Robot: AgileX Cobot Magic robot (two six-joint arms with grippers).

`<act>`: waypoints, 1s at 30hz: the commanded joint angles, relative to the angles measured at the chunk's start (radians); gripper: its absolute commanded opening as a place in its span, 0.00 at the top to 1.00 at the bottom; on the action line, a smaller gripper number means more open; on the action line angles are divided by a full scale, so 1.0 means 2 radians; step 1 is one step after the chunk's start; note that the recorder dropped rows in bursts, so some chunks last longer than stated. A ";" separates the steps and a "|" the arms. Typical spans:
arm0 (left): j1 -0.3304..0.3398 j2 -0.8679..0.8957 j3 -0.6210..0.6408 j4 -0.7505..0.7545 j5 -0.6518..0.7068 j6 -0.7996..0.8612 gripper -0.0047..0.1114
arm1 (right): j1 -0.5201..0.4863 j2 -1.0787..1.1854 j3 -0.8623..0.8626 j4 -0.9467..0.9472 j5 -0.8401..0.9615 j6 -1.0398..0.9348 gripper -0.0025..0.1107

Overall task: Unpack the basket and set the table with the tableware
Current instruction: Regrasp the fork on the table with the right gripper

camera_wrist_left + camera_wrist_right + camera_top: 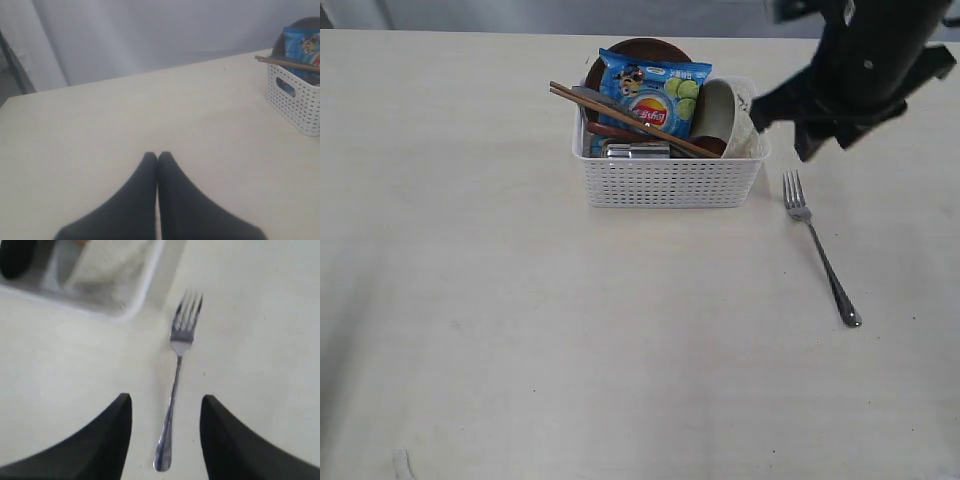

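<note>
The white basket stands at the back middle of the table. It holds a reddish-brown plate, brown chopsticks, a pale bowl on its side and a steel cup. A steel fork lies on the table to the basket's right, tines toward the back. My right gripper hangs open above the fork's far end, by the basket's right corner. In the right wrist view the fork lies between the open right gripper, untouched. My left gripper is shut and empty, over bare table, left of the basket.
A blue chip bag lies on top of the basket's contents, with the chopsticks across it. The table's far edge runs just behind the basket. Bare tabletop lies in front of the basket and to its left.
</note>
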 commanded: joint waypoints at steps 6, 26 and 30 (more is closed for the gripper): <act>0.003 -0.001 0.001 0.002 -0.006 -0.002 0.96 | -0.028 0.031 0.131 0.066 -0.149 -0.013 0.61; 0.003 -0.001 0.001 0.002 -0.006 -0.002 0.96 | -0.076 0.125 0.131 0.063 -0.181 -0.051 0.94; 0.003 -0.001 0.001 0.002 -0.006 -0.002 0.96 | -0.076 0.109 0.131 0.066 -0.160 -0.057 0.98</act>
